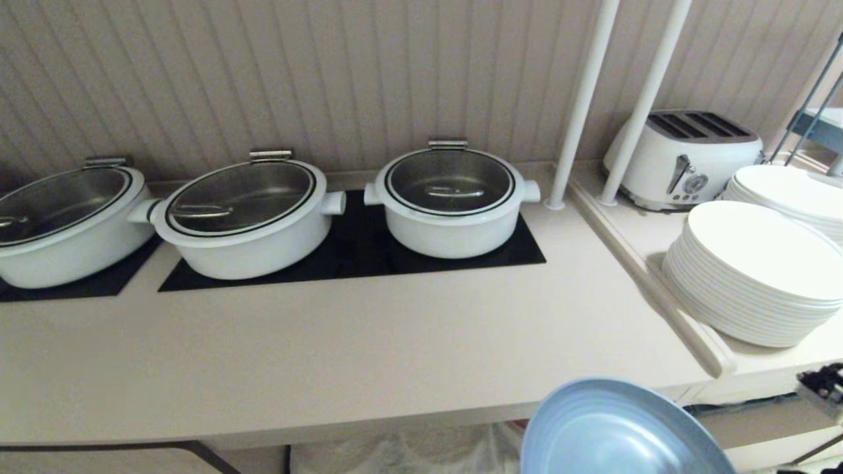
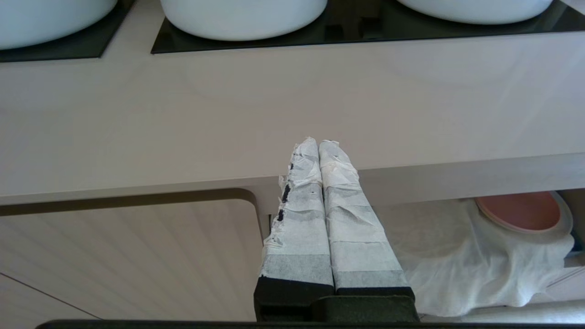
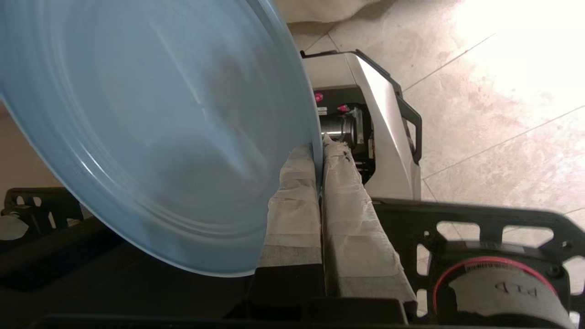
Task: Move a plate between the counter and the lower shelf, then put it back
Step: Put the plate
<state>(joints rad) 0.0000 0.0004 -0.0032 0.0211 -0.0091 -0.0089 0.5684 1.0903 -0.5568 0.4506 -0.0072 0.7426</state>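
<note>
Plate (image 3: 151,137), light blue, sits rim-first between the right tool's (image 3: 320,151) taped fingers, clamped tight on its edge.

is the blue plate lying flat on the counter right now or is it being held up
Held up. The right claw is shut on the rim of the plate, which hangs tilted below and in front of the counter edge, not resting on it.
</note>
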